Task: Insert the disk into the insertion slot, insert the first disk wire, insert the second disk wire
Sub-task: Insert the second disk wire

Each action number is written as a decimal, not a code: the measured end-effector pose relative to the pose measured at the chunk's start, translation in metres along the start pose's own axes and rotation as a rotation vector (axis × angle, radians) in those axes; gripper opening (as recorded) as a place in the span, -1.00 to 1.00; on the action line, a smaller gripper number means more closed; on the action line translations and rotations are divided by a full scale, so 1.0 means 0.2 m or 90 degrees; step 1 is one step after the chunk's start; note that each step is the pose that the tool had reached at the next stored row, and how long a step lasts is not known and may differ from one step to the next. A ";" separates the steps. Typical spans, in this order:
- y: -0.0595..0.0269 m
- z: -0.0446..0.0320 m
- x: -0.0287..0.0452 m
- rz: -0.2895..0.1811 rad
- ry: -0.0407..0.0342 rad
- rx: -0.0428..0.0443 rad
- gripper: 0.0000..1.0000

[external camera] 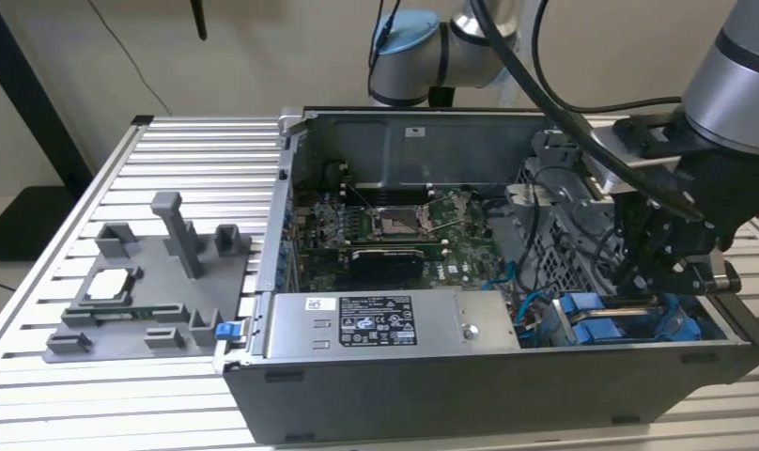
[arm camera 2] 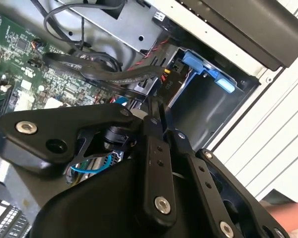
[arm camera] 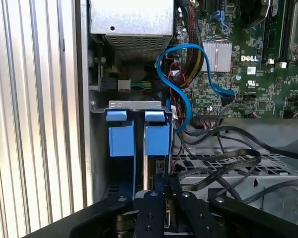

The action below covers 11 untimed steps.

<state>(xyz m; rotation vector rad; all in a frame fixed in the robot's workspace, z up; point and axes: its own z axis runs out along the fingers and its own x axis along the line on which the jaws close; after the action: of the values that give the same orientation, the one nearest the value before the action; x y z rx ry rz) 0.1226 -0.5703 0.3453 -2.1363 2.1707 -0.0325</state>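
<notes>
I have the arm reaching down into the open computer case (external camera: 393, 395), with the gripper (external camera: 661, 282) low in the drive bay corner at the exterior view's right, just above the blue carrier pieces; in the first wrist view the gripper (arm camera: 166, 196) sits right behind the two blue carrier tabs (arm camera: 156, 131), and its fingers look drawn narrow, nearly together, though I cannot tell whether they pinch a connector or nothing at all; the disk (arm camera: 150, 171) I judge to be already seated, since only a thin edge shows between the blue frames, standing on edge in the insertion slot (arm camera: 129, 105) next to the grey power supply (external camera: 379, 321); so the first step looks done from here; the wires are where I am less sure; a blue data cable (arm camera: 181, 94) loops from the motherboard (arm camera: 248, 74) towards the bay, and black cables (arm camera: 223, 166) lie across the perforated drive cage (arm camera: 238, 163) beside the gripper, but their ends at the disk are hidden, so I cannot say whether either wire is plugged in.
</notes>
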 end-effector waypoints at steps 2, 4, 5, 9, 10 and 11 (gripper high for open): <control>0.000 0.002 0.000 0.000 0.0008 0.0003 -1.00; 0.000 0.002 0.000 0.000 0.0009 0.0003 -1.00; 0.000 0.003 0.000 0.000 0.0009 0.0003 -1.00; 0.001 0.007 -0.001 0.000 0.0008 0.0003 -1.00; 0.001 0.009 -0.002 0.000 0.0008 0.0004 -1.00; 0.001 0.011 -0.002 0.000 0.0008 0.0006 -1.00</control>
<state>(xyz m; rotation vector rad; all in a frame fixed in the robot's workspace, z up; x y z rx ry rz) 0.1226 -0.5698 0.3432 -2.1366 2.1707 -0.0348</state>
